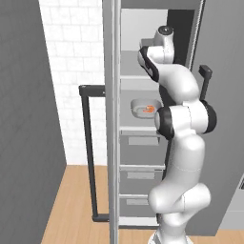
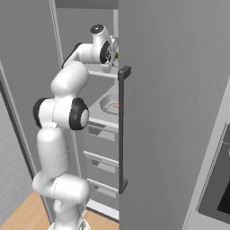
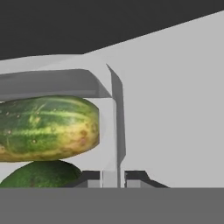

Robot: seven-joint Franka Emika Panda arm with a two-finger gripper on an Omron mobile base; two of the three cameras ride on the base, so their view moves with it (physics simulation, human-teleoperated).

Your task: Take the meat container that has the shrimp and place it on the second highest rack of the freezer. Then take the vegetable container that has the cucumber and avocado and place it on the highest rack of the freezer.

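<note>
vegetable container going onto the top shelf

my jaws (image 3: pixel 113 177) are clamped on the wall of the vegetable container (image 3: pixel 117 131), cucumber (image 3: pixel 46 127) and avocado (image 3: pixel 41 175) inside, so it rides level. my arm reaches high into the freezer (image 1: pixel 113 143) at the highest rack (image 1: pixel 134 76). the meat container (image 1: pixel 143 108) with its shrimp (image 1: pixel 149 109) sits on the shelf below.

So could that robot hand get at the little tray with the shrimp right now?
Probably not straight away. The gripper looks shut on the wall of the vegetable container up at the highest rack. The meat container sits in the open one shelf lower.
</note>
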